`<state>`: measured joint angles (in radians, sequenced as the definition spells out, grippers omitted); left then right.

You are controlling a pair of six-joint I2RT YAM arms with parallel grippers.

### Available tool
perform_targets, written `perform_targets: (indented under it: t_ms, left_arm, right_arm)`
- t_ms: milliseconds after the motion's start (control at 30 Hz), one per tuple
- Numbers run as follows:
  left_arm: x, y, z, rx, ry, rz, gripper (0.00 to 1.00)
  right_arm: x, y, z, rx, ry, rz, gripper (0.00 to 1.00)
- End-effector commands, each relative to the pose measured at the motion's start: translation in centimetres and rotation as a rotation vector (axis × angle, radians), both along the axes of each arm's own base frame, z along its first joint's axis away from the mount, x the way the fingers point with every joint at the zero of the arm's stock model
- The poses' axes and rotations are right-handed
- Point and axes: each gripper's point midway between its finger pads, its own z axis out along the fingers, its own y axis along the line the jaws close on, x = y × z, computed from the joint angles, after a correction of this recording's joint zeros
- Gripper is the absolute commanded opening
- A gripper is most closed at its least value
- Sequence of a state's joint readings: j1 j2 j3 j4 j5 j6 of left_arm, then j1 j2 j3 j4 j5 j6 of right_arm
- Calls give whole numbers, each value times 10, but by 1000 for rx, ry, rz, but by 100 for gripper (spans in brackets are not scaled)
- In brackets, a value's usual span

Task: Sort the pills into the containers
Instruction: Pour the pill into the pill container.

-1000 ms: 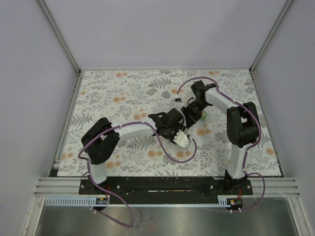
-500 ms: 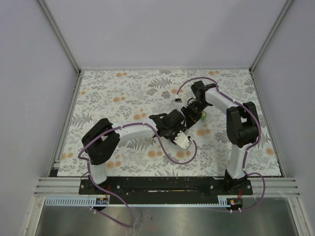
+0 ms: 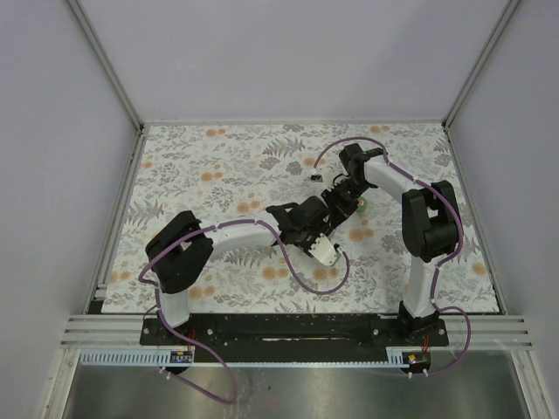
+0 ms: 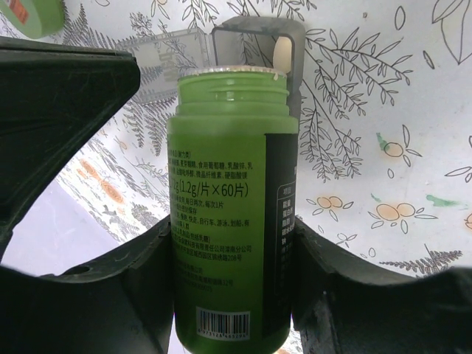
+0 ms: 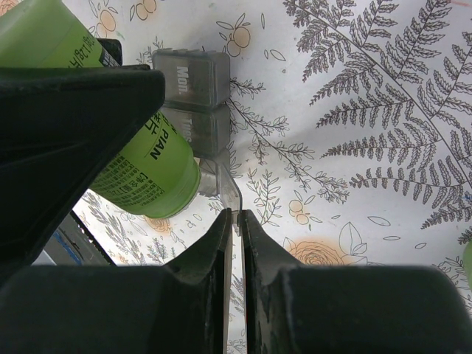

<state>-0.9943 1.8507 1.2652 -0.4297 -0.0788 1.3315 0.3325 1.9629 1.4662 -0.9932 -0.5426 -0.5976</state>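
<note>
bottle (image 4: 228, 221): green, uncapped, mouth at organizer (image 5: 193, 77) open cell (image 4: 247, 37) | pill (image 4: 281, 53): white, in that cell | left gripper (image 4: 230, 247): clamped on bottle | right gripper (image 5: 234, 215): closed, pinching raised lid (image 5: 221, 183) | site: mid-table, floral cloth (image 3: 218, 166)

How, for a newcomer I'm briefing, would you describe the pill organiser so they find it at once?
On the floral tablecloth, find the green bottle. Just past its mouth lies the pill organiser, a grey see-through strip of lidded cells; unlike everything around it, a lid reads "Mon".
</note>
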Motion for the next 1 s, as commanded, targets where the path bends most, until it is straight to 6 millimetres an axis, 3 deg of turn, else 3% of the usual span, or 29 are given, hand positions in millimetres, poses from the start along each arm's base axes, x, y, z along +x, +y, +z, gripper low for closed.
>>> perform_targets:
  t_ms: [0, 967]
  left_arm:
    - [5, -7, 18, -26, -67, -20, 0]
    - [3, -8, 18, 38, -143, -71, 0]
  right_arm:
    - [8, 2, 8, 21, -23, 12, 3]
    - [7, 2, 8, 21, -23, 12, 3]
